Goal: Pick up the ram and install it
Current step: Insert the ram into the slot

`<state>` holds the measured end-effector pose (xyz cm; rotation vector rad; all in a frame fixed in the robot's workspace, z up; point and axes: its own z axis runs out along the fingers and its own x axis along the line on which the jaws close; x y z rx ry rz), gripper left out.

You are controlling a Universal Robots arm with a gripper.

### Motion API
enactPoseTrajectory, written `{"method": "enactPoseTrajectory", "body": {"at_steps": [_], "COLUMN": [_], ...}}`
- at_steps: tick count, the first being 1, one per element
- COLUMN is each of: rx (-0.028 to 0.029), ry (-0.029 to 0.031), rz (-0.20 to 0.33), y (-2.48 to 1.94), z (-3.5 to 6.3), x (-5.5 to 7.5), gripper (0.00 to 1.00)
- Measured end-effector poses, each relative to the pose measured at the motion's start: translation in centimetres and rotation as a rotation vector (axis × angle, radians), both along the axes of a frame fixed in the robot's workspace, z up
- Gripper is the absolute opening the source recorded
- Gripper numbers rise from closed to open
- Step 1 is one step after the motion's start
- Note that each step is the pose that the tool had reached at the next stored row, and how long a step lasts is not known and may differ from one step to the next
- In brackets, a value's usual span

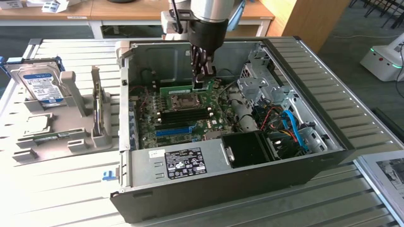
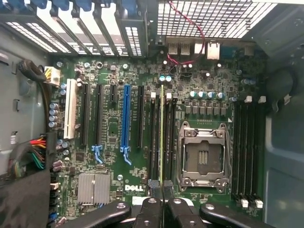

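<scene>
The ram (image 1: 197, 86) is down inside the open computer case (image 1: 221, 194), a thin green stick pinched at one end by the end effector (image 1: 203, 81), whose fingers are clamped together on its edge. From the exterior view it sits roughly at 12 o'clock of the empty processor socket (image 1: 183, 100), near the middle of the motherboard (image 1: 189, 124). Looking down along the wrist, the ram (image 2: 162, 133) shows edge-on as a pale green line lying lengthwise among the black memory slots (image 2: 154, 137), which run beside the socket (image 2: 203, 156) on the side nearer the long blue expansion slot (image 2: 126, 118). The dark end effector (image 2: 162, 195) grips the near end (whether the stick is actually seated in a slot or only lined up over it, I cannot tell from here). Another bank of black slots (image 2: 247, 142) lies on the far side of the socket. In the exterior view, at 6 o'clock of the motherboard, there is the grey power supply (image 1: 183, 161) with its black label, and at about 4 o'clock a bundle of blue cables (image 1: 294, 125). Outside the case, off toward 9 o'clock, a grey parts holder (image 1: 69, 137) stands on the slatted desk (image 1: 57, 198), with a silver hard drive (image 1: 39, 82) propped upright in it and a small square processor chip (image 1: 37, 124) lying flat just in front of the drive.
</scene>
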<state>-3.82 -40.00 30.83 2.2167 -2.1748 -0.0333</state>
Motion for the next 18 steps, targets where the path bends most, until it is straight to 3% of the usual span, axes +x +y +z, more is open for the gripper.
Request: {"method": "enactPoseTrajectory", "body": {"at_steps": [18], "rx": [0.0001], "ry": [-0.0001], "rz": [0.0], "y": [0.0], "z": [-2.81], "x": [0.0], "gripper": [0.12]}}
